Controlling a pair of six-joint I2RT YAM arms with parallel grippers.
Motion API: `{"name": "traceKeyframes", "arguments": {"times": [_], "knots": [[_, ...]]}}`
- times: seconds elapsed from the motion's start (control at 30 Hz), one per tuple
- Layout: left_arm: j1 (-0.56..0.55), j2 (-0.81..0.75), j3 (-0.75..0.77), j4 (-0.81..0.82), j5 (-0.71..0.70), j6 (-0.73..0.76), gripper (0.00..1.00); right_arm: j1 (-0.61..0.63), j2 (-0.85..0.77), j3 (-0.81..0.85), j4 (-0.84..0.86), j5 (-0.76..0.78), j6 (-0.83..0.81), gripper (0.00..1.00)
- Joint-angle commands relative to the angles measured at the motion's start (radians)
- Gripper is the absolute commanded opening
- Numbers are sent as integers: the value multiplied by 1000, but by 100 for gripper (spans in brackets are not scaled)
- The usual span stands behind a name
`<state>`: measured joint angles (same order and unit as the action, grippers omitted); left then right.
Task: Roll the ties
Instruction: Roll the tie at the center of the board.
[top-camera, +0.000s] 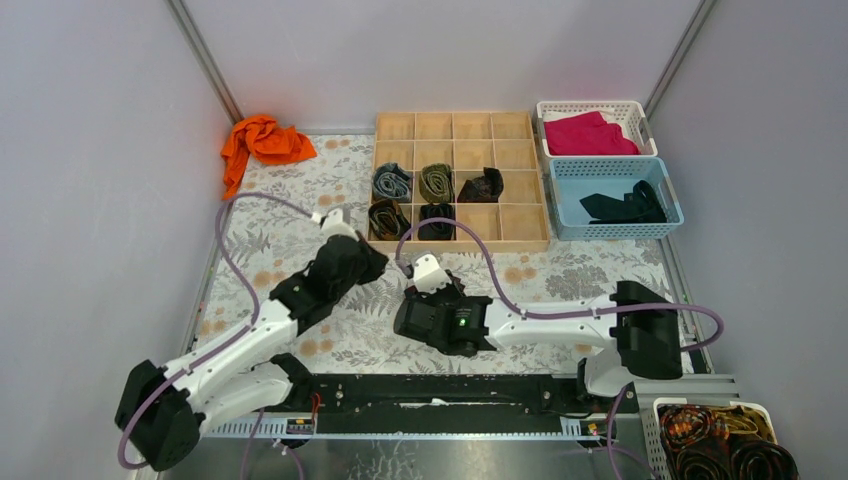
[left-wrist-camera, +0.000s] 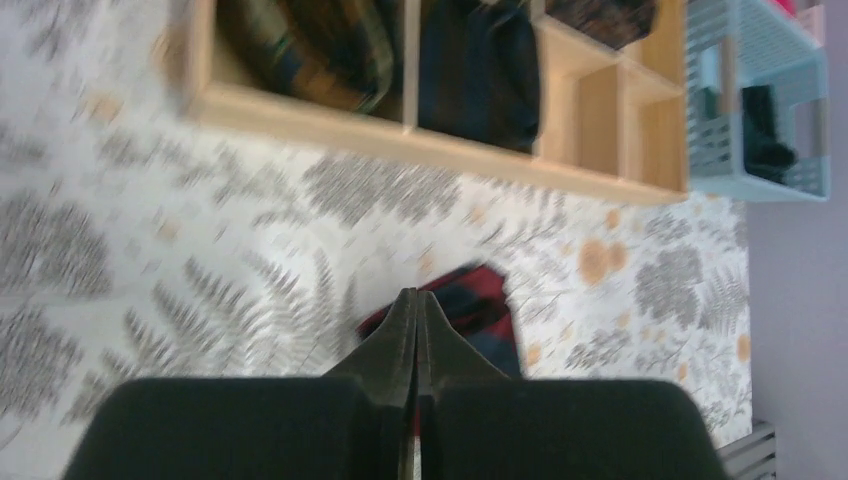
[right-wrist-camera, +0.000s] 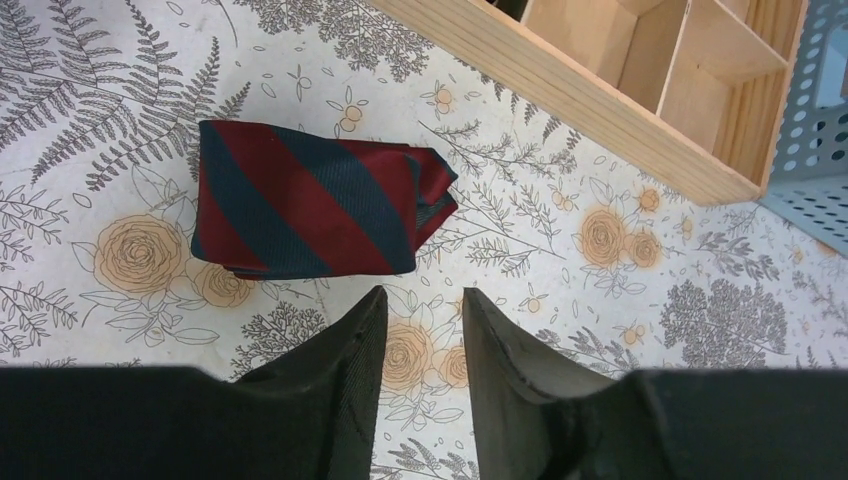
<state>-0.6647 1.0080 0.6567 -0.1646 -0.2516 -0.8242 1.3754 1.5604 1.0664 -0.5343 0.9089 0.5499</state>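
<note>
A rolled navy tie with red diagonal stripes (right-wrist-camera: 310, 200) lies flat on the floral tablecloth, just ahead of my right gripper (right-wrist-camera: 420, 295). That gripper is open, with nothing between its fingers and clear of the roll. In the left wrist view the same tie (left-wrist-camera: 485, 310) lies on the table beyond my left gripper (left-wrist-camera: 417, 297), which is shut and empty. From above, the arms hide this tie. Rolled ties sit in the wooden divider tray (top-camera: 500, 240), among them a grey-blue one (top-camera: 392, 182), an olive one (top-camera: 436, 182) and a brown one (top-camera: 388, 218).
A blue basket (top-camera: 660, 228) to the right of the tray holds a black tie (top-camera: 625, 205). Behind it a white basket (top-camera: 640, 110) holds magenta cloth. An orange cloth (top-camera: 265, 140) lies at the back left. A basket (top-camera: 720, 440) of coiled ties stands at the near right.
</note>
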Motion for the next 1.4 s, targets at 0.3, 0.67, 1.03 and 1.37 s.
{"name": "traceKeyframes", "arguments": {"times": [0.3,0.67,1.03,1.37], "knots": [[6,-204,-339,43,91,-212,1,-1,223,179,-97,88,53,54],[5,18,-452,369,217,-301,0,-91,33,-6,63,-56,78,55],[5,71,-486,494,209,-361,1,-257,-94,-162,303,-373,23,54],[5,129,-526,611,209,-353,6,-341,-144,-251,416,-545,85,55]]}}
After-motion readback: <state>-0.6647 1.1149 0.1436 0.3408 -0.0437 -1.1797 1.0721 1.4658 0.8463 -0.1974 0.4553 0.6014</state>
